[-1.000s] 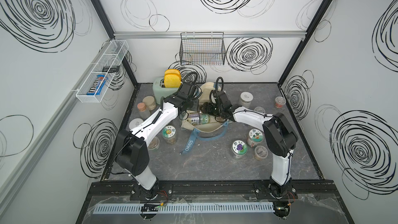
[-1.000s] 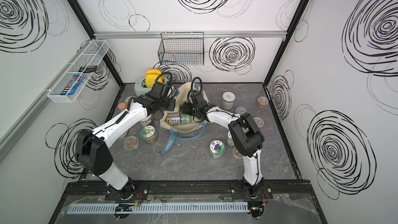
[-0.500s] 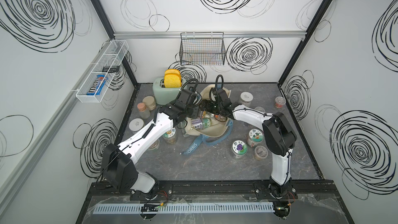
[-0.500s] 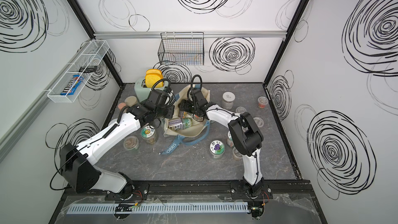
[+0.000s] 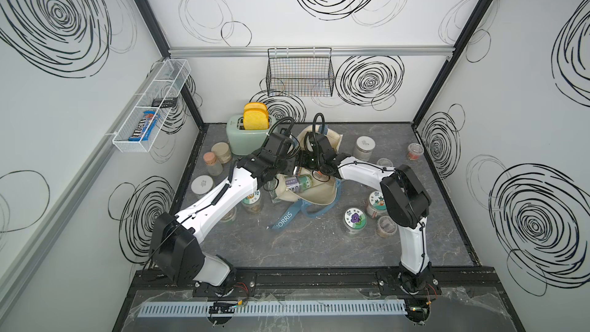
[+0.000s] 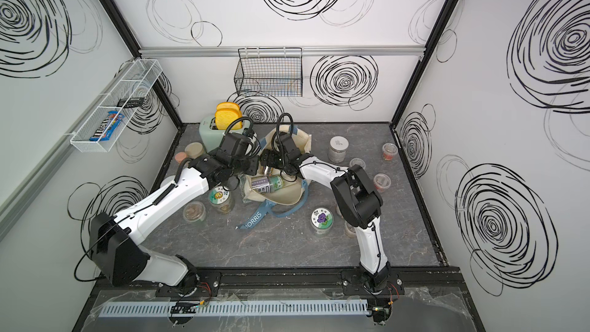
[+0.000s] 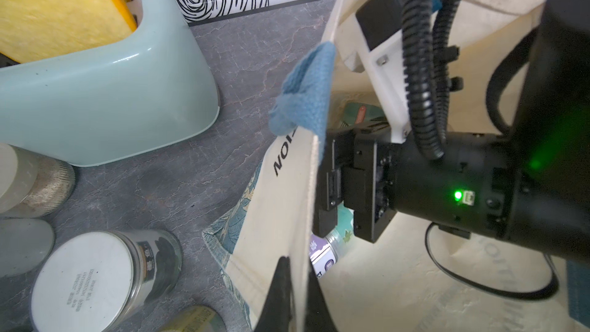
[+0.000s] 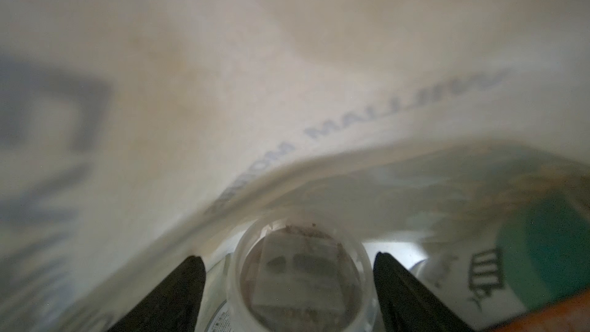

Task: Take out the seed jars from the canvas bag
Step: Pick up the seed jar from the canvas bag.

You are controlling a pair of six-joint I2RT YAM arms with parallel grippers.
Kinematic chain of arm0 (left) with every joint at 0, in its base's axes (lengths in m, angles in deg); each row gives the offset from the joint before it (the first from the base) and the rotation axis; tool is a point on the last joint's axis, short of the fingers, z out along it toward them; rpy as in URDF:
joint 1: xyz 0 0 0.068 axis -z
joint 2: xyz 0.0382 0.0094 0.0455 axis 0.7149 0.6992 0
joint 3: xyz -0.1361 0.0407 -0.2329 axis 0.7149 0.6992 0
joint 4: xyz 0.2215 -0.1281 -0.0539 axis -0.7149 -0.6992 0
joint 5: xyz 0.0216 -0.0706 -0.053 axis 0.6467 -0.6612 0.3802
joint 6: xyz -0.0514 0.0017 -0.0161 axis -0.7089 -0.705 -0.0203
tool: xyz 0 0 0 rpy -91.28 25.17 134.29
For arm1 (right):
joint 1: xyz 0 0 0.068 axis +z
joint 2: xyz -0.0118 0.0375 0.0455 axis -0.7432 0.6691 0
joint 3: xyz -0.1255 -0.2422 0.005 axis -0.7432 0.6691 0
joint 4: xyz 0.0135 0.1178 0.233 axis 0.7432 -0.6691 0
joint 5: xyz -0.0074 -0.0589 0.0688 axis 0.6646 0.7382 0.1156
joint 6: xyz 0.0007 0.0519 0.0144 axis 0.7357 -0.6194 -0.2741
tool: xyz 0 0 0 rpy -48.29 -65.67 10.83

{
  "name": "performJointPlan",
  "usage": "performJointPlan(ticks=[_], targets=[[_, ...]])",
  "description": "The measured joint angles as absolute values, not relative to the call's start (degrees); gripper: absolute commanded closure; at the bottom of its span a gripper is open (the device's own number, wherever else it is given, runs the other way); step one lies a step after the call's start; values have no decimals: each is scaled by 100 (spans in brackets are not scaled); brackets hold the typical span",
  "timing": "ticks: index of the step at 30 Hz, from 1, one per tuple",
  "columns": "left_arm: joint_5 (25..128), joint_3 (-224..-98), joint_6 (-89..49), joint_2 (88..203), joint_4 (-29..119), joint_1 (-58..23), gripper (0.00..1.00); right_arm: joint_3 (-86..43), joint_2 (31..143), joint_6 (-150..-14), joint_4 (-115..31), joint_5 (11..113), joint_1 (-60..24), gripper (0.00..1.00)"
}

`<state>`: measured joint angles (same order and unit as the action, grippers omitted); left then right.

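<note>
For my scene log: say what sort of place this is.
Likely a robot test booth: white walls with drawn swirls, two arms bolted to a front rail, a toaster as prop.

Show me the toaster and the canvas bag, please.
toaster (image 5: 244, 142), in a top view, on its mint front wall.
canvas bag (image 5: 319, 193), in a top view, on its cream cloth.

Cream canvas bag (image 5: 319, 191), blue-grey strap (image 5: 285, 218); mint-green toaster (image 5: 244, 142), yellow toast (image 5: 254, 118); grey marbled table (image 5: 319, 244).
</note>
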<state>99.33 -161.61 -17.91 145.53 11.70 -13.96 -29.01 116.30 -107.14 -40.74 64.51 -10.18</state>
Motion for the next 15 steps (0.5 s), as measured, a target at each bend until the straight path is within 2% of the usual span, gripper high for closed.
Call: performJointPlan(ticks=[15], targets=[[9951, -16161, -1848, 14510, 1209, -1374, 100, -3495, 12010, -10684, -4491, 6582, -929, 14]])
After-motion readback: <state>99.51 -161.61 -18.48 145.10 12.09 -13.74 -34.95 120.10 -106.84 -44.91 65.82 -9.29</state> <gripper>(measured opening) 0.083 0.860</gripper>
